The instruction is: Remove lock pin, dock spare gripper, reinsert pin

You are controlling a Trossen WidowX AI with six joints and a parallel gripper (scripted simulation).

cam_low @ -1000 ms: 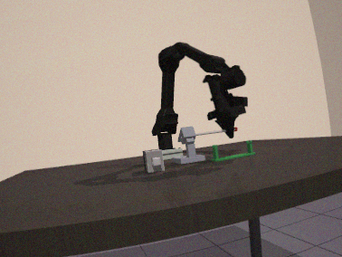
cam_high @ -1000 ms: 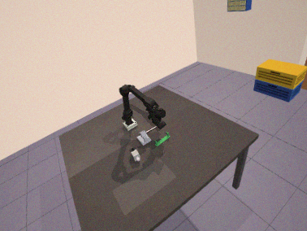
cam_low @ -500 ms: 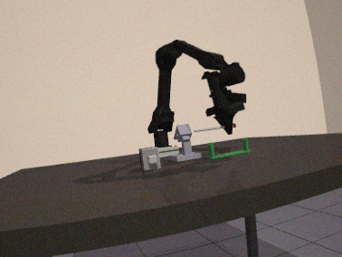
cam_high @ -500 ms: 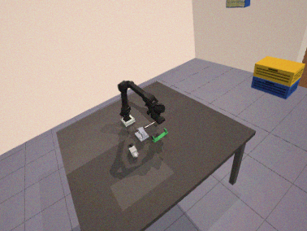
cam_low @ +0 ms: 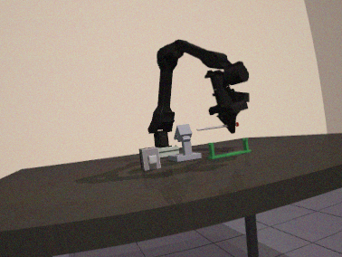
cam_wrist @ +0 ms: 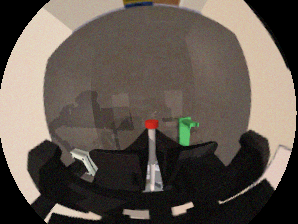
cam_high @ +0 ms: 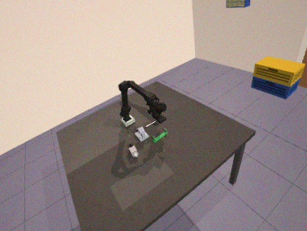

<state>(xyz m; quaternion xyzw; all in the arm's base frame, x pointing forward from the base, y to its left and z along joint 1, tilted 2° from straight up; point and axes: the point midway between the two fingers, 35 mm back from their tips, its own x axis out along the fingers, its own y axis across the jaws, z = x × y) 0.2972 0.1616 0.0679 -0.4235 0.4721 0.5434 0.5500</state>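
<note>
Here, nearest the front edge, the spare gripper (cam_low: 149, 158) waits on the table (cam_low: 271, 181). Behind it stands the mount (cam_low: 185, 144), its socket now free. Farther back, over the green rack (cam_low: 229, 152), the gripper (cam_low: 230, 125) is clamped on the lock pin (cam_low: 213, 128), held level and clear of the mount. Best lay it squarely across the rack before releasing.

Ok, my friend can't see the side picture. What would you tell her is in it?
A black robot arm's gripper holds a thin silver pin level in the air, clear of the grey socket mount. On the dark table sit a green stand and a grey spare gripper.
</note>
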